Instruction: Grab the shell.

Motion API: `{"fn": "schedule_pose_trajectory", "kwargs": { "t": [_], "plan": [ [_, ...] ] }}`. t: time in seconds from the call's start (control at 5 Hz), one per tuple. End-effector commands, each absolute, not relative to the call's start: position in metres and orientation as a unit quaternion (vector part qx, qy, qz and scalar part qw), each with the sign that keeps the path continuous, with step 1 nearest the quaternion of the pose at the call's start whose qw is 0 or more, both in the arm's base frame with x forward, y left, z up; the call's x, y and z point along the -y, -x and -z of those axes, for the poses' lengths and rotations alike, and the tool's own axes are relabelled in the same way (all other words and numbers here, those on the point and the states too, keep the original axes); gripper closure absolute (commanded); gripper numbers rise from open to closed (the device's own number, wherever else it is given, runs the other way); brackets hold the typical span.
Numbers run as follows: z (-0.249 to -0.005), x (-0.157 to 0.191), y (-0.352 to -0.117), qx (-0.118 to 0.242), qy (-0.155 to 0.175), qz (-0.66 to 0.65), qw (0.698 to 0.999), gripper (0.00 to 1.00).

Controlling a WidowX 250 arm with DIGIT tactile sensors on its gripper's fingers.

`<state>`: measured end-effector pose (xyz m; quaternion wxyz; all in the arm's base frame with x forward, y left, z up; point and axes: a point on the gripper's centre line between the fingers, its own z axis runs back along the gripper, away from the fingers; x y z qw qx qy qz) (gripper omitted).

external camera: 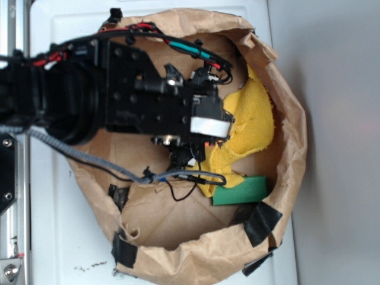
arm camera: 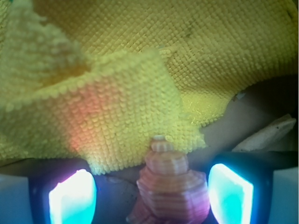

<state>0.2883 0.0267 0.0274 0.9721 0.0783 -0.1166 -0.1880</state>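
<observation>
Wrist view, nearest first: I see the gripper (arm camera: 152,189) with its two glowing pads, one (arm camera: 72,198) at lower left and the other at lower right. Between them stands the shell (arm camera: 169,184), ridged in pink and tan bands, its narrow end pointing away from the camera. A dark gap shows only on the left between shell and pad, so the jaws are spread and not clamped on it. The shell's tip touches, or lies just under, the frayed edge of the yellow cloth (arm camera: 126,98), which fills the middle and far part of the view, with one corner folded up at left. On the near side of the cloth at right I see brown paper floor.

Exterior view, from above: the black arm (external camera: 113,95) reaches in from the left over a basin of crumpled brown paper (external camera: 291,136) patched with black tape. The gripper (external camera: 199,145) hangs over the left edge of the cloth (external camera: 255,124); the shell is hidden beneath it here. A green block (external camera: 240,191) lies just below the cloth, touching its lower edge, near the paper wall. The basin rests on a white surface (external camera: 59,237).
</observation>
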Motion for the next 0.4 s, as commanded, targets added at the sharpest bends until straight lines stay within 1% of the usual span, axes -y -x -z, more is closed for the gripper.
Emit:
{"fn": "schedule_pose_trajectory", "kwargs": {
  "t": [0.0, 0.2],
  "plan": [
    [-0.0146, -0.0266, -0.2859, 0.105, -0.05, 0.204, 0.972, 0.0],
    [-0.0092, -0.0305, -0.284, 0.093, -0.043, 0.194, 0.976, 0.04]
  ]
}}
